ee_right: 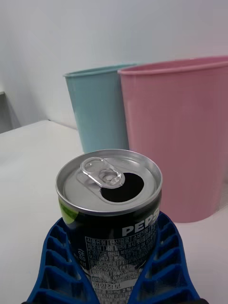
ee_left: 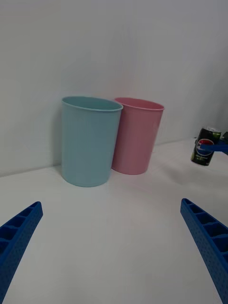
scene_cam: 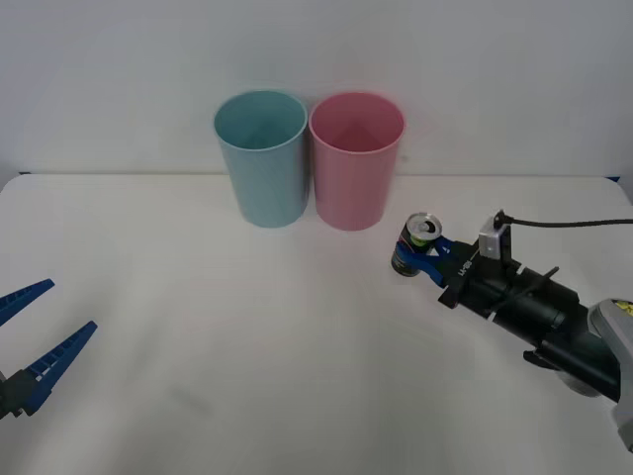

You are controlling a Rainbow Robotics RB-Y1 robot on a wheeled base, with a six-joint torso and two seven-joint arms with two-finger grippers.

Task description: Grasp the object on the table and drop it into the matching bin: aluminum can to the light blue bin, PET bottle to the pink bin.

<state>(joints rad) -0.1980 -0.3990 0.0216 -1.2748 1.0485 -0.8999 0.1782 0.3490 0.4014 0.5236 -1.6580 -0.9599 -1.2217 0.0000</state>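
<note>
The right gripper holds the aluminum can between its two blue ribbed fingers, one on each side of the dark body. The can stands upright, and its silver top is open, with the pull-tab bent up beside the hole. Behind the can stand the pink bin and the light blue bin, close together on the white table. The pink bin is the nearer one.

The dark aluminum can stands upright, its silver top opened. It sits at four o'clock from the pink bin. The light blue bin touches that bin at its nine o'clock.
</note>
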